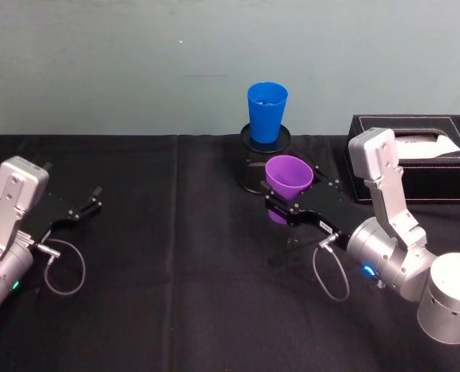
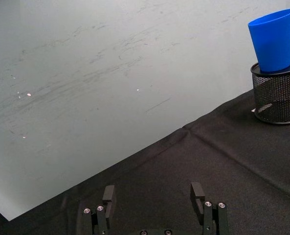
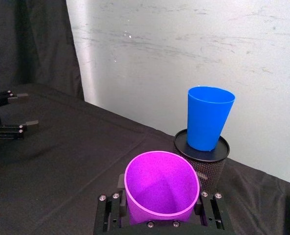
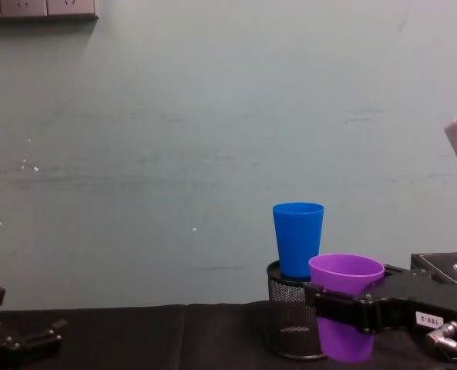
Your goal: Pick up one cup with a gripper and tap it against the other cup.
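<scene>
Gap separates blue cup (image 1: 266, 111) from purple cup (image 1: 288, 175) clamped in right gripper (image 1: 299, 194).

The other cup (image 1: 267, 112) on pen holder (image 1: 251, 177), held cup (image 1: 288, 177) just before it.

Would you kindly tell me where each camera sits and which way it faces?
Head: high, looking down at the table; left gripper idle, right gripper holding the purple cup.
Chest: low, facing the wall; both grippers.
Left wrist: behind the open left gripper, toward the blue cup.
Right wrist: behind the purple cup, toward the blue cup.
All share the blue cup.
</scene>
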Robot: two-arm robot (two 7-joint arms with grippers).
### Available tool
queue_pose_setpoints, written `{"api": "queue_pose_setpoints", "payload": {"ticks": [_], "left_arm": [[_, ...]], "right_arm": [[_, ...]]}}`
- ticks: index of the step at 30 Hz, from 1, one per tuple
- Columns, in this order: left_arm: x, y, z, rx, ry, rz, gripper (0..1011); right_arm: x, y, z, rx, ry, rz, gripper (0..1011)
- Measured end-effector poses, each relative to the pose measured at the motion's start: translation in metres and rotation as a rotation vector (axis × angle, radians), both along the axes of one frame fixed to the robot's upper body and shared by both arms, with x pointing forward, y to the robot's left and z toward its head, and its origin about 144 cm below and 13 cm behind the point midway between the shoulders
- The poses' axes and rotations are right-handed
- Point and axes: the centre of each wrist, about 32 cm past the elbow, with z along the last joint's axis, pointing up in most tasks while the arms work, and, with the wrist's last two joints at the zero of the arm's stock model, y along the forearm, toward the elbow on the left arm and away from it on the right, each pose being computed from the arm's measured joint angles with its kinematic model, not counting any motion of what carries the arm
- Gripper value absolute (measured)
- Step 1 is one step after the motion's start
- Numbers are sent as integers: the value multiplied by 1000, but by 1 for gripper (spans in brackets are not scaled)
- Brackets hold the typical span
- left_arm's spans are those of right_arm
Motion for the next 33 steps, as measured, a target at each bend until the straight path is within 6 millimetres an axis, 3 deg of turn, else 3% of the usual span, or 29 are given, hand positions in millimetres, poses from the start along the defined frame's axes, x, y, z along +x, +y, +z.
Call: {"api": "queue_pose_setpoints", "payload": {"ticks": [8,33], "left_arm": [[0,0,0,0,0,0,1000],[0,0,0,0,0,0,1000]], "right_arm": [[3,0,2,1,-4,-7,738],[73,24,23,-11,21,-58,738]]}}
